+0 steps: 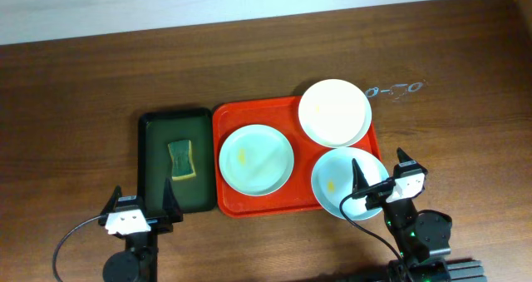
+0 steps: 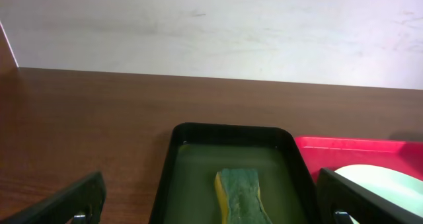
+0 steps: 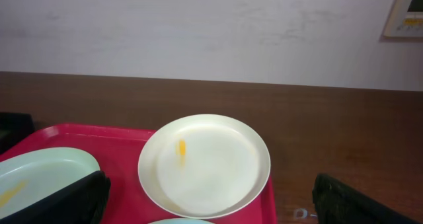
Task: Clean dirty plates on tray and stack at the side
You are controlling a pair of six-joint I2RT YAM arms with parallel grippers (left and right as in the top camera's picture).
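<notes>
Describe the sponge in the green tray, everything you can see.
The sponge is a small rectangular block of yellow foam with a green scouring layer. It lies flat, green side up, near the middle of the dark green tray, its long side pointing away from the arms. It rests on the tray floor; nothing else touches it.

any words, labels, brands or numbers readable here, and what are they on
No text here can be read.
pale marks on the table: maybe writing, too blurred to read.
framed sign on the wall: print too small to read.
</notes>
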